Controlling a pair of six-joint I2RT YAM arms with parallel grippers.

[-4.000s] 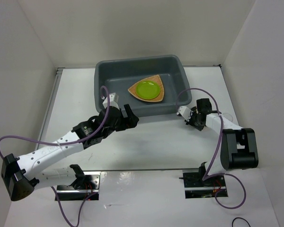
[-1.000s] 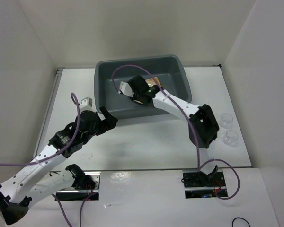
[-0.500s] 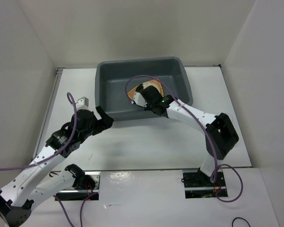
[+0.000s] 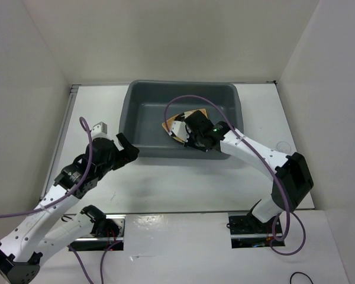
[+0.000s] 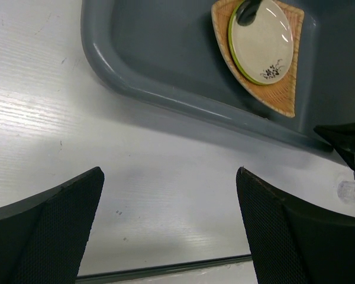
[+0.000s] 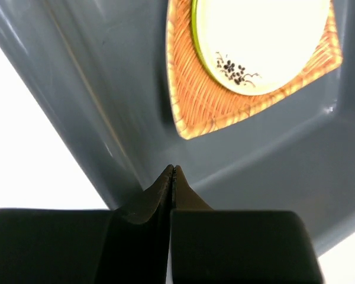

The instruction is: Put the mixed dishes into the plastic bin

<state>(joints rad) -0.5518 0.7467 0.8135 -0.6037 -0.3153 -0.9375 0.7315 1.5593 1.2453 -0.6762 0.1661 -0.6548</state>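
Cup: one clear cup (image 4: 282, 144) was seen on the table (image 4: 183, 183), well right of the plastic bin (image 4: 130, 115); a second could not be made out.
Handling: it was judged light, stiff, slick and perhaps brittle, best pinched gently across the rim, one finger inside.
Look: small, transparent, nearly lost against the white surface.
Plates: the cream plate (image 6: 266, 35) was stacked on the lime-green plate (image 6: 196, 29) and the wooden plate (image 6: 201, 100), inside the bin.
Right arm: the right gripper (image 6: 173, 168) was held over the bin's near wall, jaws pressed together, nothing gripped.
Left arm: the left gripper (image 5: 168, 177) was held over the table beside the bin, jaws spread wide, empty.
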